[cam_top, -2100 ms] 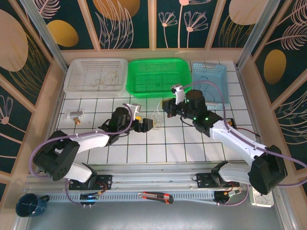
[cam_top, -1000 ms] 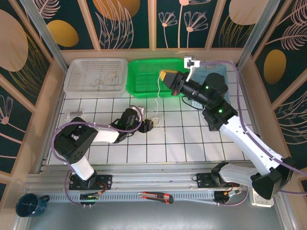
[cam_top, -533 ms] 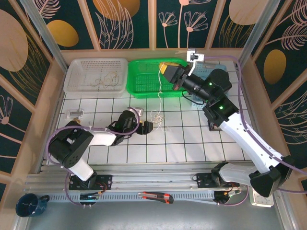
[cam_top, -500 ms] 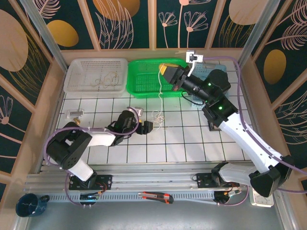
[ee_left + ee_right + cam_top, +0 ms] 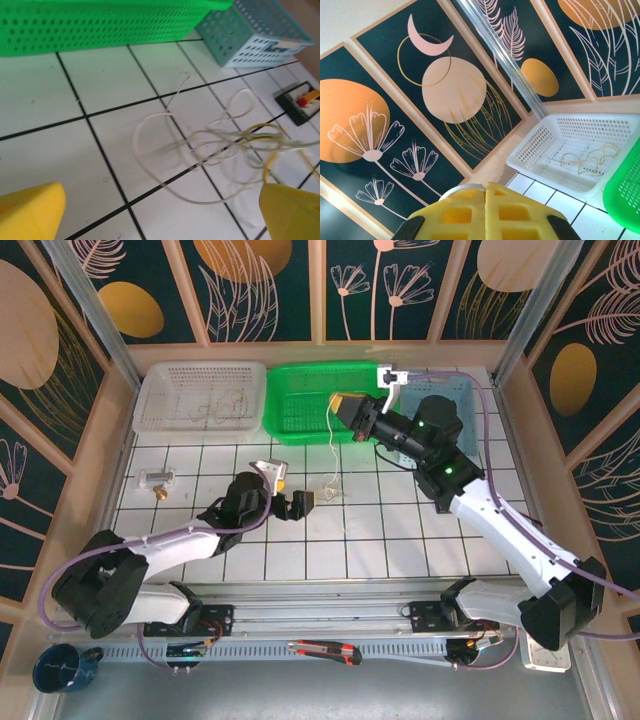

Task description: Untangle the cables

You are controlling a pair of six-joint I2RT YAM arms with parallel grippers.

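1. Far left: the white basket [image 5: 160, 380] holds a loose tan cord [image 5: 222, 405], well apart from the work.
2. Left of centre: the left gripper [image 5: 296, 506] sits low over the tiles. Its yellow pads [image 5: 35, 210] are spread wide and grasp nothing.
3. Centre: the cables [image 5: 220, 145] lie on the tile as thin white loops with a yellowish strand among them. They are just beyond the left pads, near the green basket [image 5: 275, 400].
4. Right of centre: the right gripper [image 5: 345, 405] is raised over the green basket. Its pads are clenched, and a white strand [image 5: 332, 445] hangs from it down to the clump.
5. Assessment: the step in hand appears to be drawing one strand free.
   - The left gripper should pin the remaining loops, not the rising strand.
   - The right gripper should pull slowly and in line with the strand, so that no crossing tightens.
6. Surface: the white tiled table [image 5: 380, 540] has dark grout lines and looks smooth. The blue basket [image 5: 460, 390] stands at far right.
7. Room: dark wall panels carry botanical prints.
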